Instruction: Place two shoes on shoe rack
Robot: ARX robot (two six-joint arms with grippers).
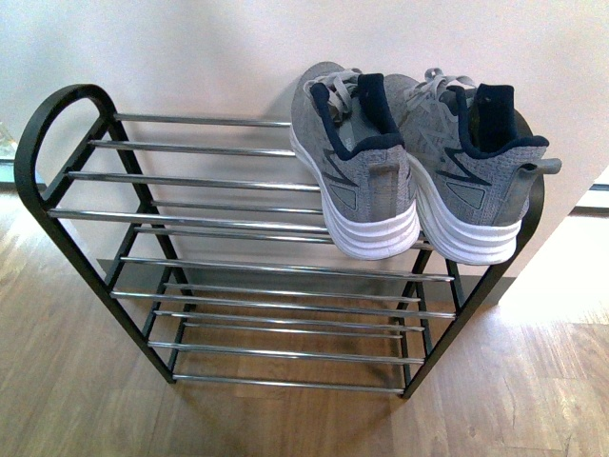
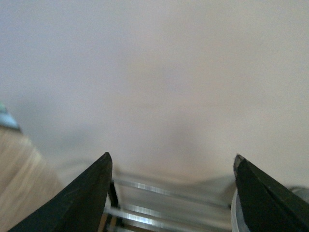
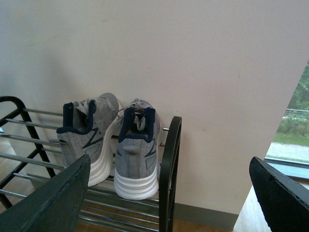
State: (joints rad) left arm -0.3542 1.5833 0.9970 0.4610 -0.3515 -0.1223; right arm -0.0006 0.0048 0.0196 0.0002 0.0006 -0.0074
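Grey sneakers (image 1: 357, 181) both on shoe rack (image 1: 190, 181) top tier, right end; left claw (image 2: 171, 155) and right claw (image 3: 169, 158) gape empty, so we reckon placing's done, just retract.

Pale wall (image 1: 190, 48), wood-grain floor (image 1: 76, 381), bright window (image 3: 292, 140) with perhaps greenery outside

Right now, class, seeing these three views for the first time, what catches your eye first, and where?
A pair of grey sneakers with navy collars and white soles stands heels-out on the top tier of the shoe rack, at its right end. The rack stands on a wood floor against a pale wall. Both the left gripper and the right gripper are open, holding nothing.
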